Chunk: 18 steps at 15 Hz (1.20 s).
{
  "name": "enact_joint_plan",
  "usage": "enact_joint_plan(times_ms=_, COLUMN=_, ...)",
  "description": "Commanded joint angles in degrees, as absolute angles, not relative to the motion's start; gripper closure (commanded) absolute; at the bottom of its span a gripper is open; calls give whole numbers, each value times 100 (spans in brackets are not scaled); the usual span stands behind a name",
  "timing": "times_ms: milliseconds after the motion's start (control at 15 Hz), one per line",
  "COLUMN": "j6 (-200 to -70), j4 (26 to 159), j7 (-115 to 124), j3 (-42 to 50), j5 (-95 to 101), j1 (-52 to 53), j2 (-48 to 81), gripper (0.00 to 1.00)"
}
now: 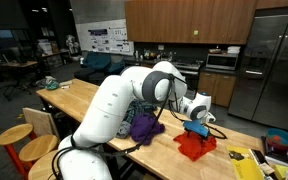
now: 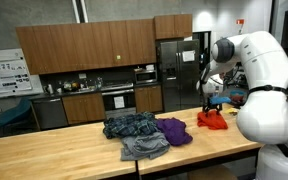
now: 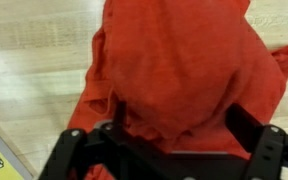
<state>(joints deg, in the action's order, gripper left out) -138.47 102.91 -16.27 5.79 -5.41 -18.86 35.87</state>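
Countertop of pale wood stretches beneath a white robot arm bent over laundry: a blue-grey pile, a purple garment touching it, and a crumpled red cloth lying apart near the table's end. The gripper hangs directly over the red cloth, jaws spread wide, grasping nothing.
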Motion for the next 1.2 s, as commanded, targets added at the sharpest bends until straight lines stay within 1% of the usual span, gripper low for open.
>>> enact_joint_plan(times_ms=0, j6=-14047, j4=10209, j7=-1283, j3=684, j5=-347, j1=-1727, j2=3776, gripper=0)
enact_joint_plan(times_ms=1133, j6=-14120, j4=10070, j7=-696, j3=933, j5=-130, j1=-1590, j2=4104, gripper=0)
